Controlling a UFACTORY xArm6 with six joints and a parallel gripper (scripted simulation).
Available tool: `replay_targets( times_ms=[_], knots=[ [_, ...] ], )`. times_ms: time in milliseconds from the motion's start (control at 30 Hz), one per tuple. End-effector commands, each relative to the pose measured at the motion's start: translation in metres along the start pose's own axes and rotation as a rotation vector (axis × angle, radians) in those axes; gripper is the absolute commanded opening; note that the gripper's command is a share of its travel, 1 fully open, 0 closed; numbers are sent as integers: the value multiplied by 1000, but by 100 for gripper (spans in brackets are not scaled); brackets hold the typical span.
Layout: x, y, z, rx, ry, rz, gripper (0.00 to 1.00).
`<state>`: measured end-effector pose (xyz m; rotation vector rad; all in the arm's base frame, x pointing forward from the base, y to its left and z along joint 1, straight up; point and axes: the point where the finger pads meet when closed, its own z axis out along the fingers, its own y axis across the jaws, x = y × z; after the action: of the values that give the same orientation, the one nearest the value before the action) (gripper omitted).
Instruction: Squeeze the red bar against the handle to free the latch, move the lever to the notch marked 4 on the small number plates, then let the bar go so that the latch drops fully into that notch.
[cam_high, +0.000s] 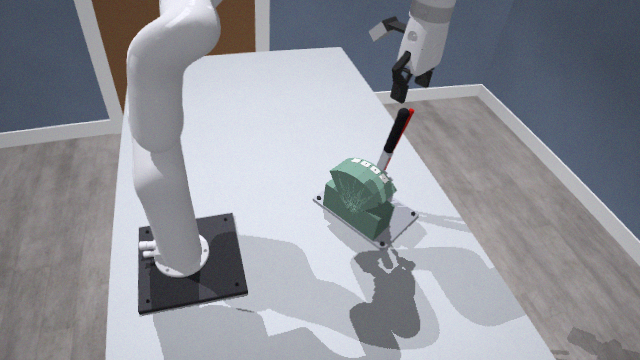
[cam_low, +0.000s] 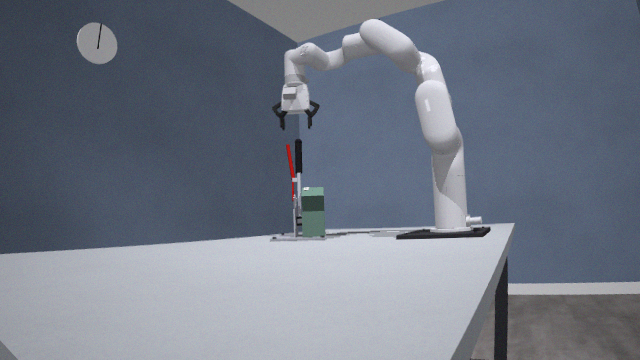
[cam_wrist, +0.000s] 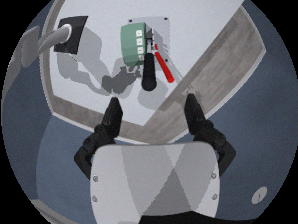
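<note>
A green quadrant block (cam_high: 359, 196) stands on a grey plate on the white table. Small number plates (cam_high: 369, 166) run along its curved top. The lever's black handle (cam_high: 396, 131) rises from its right end, with the thin red bar (cam_high: 408, 119) standing a little apart beside it. In the exterior view the red bar (cam_low: 290, 165) is left of the handle (cam_low: 298, 155). My gripper (cam_high: 407, 82) hangs open and empty just above the handle top, touching nothing. It also shows in the exterior view (cam_low: 295, 120). In the wrist view the handle (cam_wrist: 149, 76) and red bar (cam_wrist: 165, 70) lie below my spread fingers.
The arm's black base plate (cam_high: 190, 262) sits at the table's near left. The table's right edge (cam_high: 435, 190) runs close beside the lever block, with wooden floor beyond it.
</note>
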<state>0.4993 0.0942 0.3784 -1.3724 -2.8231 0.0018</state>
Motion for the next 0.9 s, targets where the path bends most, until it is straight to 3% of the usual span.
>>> replay_targets(
  times_ms=[0,867],
  knots=[
    [0,0,1,-4,-2,0,100],
    [0,1,17,-4,-2,0,100]
  ],
)
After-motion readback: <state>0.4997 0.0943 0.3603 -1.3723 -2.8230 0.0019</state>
